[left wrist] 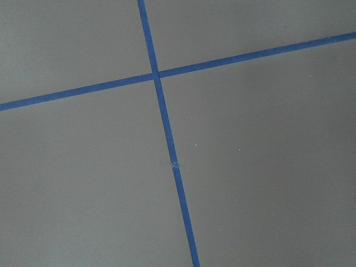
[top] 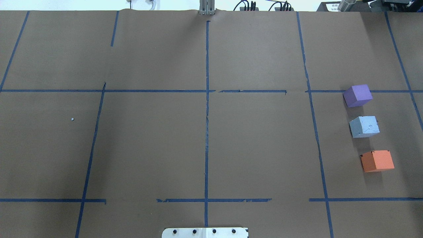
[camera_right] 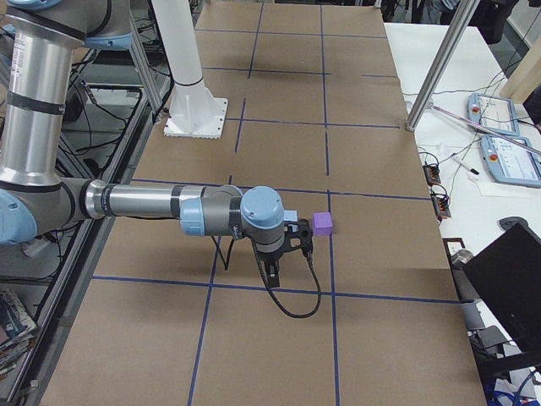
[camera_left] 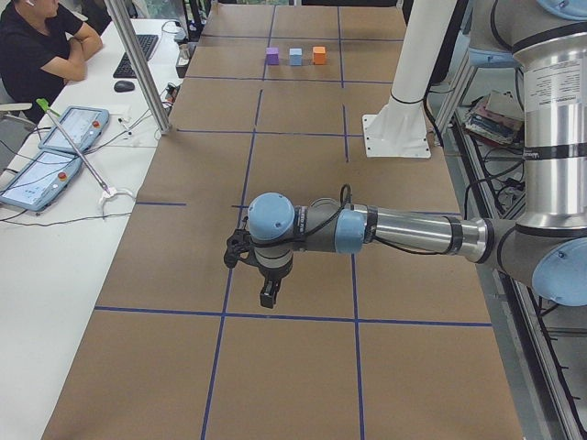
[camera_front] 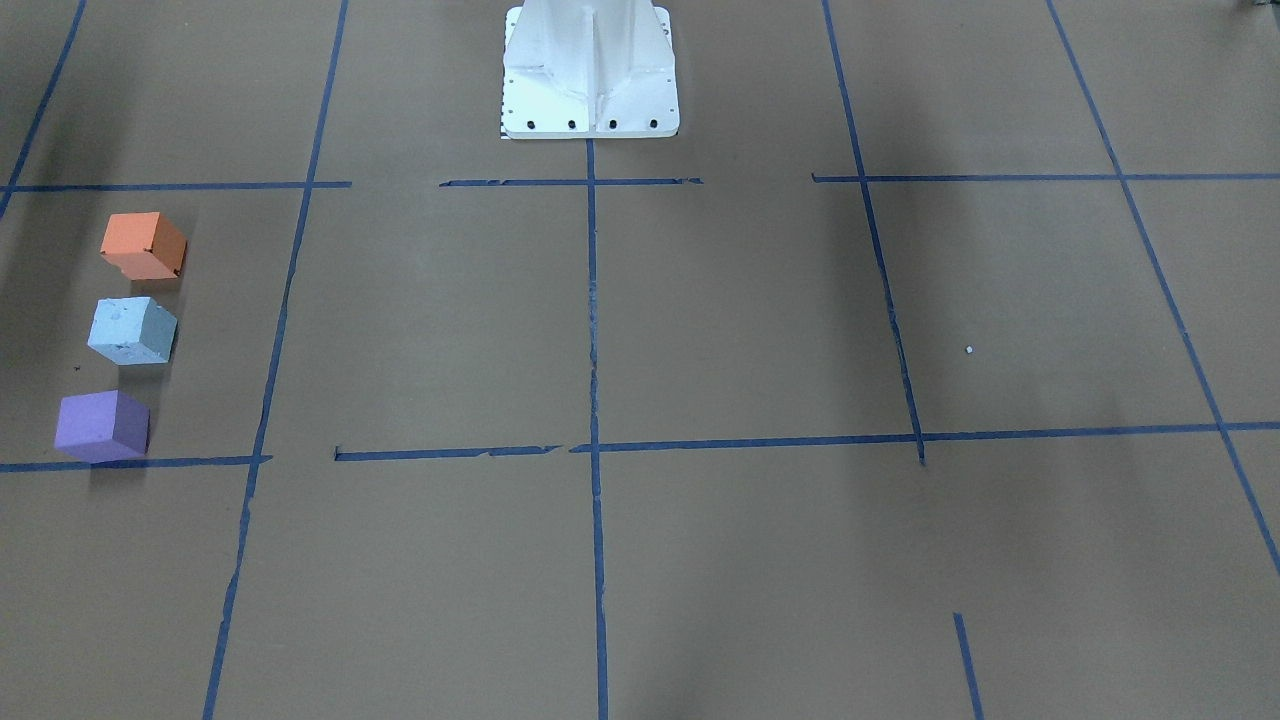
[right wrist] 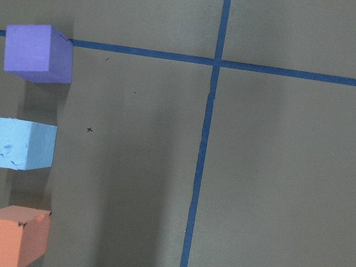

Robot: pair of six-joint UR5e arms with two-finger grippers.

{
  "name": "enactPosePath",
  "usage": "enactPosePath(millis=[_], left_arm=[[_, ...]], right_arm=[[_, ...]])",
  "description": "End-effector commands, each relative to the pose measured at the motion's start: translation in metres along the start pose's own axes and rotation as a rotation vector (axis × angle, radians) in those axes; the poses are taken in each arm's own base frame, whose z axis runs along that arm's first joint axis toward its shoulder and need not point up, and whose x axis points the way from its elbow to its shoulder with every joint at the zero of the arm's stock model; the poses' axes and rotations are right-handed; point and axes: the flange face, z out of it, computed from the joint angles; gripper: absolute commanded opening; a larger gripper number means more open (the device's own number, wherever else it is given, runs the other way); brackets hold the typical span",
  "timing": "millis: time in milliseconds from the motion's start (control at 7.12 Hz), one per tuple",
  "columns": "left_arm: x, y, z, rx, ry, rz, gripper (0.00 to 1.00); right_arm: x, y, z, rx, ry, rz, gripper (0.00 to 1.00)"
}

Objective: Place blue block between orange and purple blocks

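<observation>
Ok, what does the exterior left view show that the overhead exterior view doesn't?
Only exterior left shows the left arm stretched out over the table, the left gripper hanging far from the blocks, a seated operator and two tablets. Only overhead shows a tiny white speck left of centre. Both show the purple block, blue block and orange block in one row, blue in the middle, and the white base plate.

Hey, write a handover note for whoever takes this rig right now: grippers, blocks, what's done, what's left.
Left gripper: seen only from the side, open or shut unclear.
Right gripper: same, hanging near the blocks.
Blocks: blue block sits between orange block and purple block, in a row on the robot's right, touching neither.
Done: the placement looks complete.
Left: probably nothing but parking the arms.
</observation>
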Motion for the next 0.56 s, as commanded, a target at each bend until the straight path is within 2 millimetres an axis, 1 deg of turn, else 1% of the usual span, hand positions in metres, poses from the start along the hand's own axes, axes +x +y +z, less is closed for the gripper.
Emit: enactPosePath(millis=[0,421], left_arm=[[0.0012,0.0001,-0.0004,0.004,0.000,0.006,1.00],[0.0028,-0.0002,-0.0028,0.008,-0.001,0.008,1.00]], right_arm=[[-0.0005,-0.0009,-0.0005,0.002,0.000,-0.002,1.00],[-0.0011,-0.0013,-0.0011,0.004,0.000,-0.004,1.00]])
